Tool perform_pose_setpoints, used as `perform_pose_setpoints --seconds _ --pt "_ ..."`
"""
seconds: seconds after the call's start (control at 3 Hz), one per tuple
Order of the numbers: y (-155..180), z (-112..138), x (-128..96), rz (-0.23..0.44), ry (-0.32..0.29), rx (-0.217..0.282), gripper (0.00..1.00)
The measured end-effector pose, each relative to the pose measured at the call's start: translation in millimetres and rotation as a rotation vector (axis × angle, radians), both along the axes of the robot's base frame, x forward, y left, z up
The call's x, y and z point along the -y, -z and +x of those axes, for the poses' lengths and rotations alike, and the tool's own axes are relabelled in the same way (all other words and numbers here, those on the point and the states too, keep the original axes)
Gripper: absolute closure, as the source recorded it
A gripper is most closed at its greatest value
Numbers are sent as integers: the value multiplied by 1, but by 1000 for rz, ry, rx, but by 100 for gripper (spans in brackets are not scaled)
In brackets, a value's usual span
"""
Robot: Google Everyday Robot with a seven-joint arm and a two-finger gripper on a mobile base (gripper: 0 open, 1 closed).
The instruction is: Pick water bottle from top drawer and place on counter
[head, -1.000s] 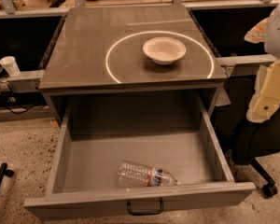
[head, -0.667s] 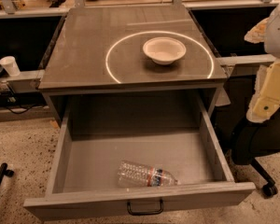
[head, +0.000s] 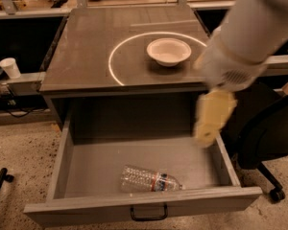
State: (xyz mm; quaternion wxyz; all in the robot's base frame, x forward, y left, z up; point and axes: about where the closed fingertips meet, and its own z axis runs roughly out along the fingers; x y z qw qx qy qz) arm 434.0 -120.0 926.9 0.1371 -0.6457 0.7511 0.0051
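smooth grey-brown square counter (head: 81,47), with a thin white circle (head: 116,51) marked on it. inside the circle, toward the right edge of the counter: a shallow white bowl (head: 169,51), upright.

below the front edge of the counter: wide grey box top drawer (head: 62,157), pulled out, with a small black handle (head: 149,213) on the flat front panel.

in the drawer, well forward of the counter's front edge and just behind the front panel: small clear crinkled plastic water bottle (head: 151,180) with a red-white-blue label band, lying on its side, cap end pointing right.

pale yellowish gripper (head: 206,133) on a white arm (head: 249,37), hanging just below the front right corner of the counter, over the right rear part of the drawer, well apart from the bottle. width of its grip: cannot tell.

beyond the left edge of the counter: a white paper cup (head: 9,67) on a ledge. beyond the right edge: a black wheeled chair (head: 269,143).
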Motion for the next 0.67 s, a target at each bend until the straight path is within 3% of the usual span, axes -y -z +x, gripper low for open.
perform_pose_setpoints --seconds 0.33,0.67 --pt "70 -13 -74 76 -9 -67 0" --pt "152 -43 -99 153 -20 -189 0"
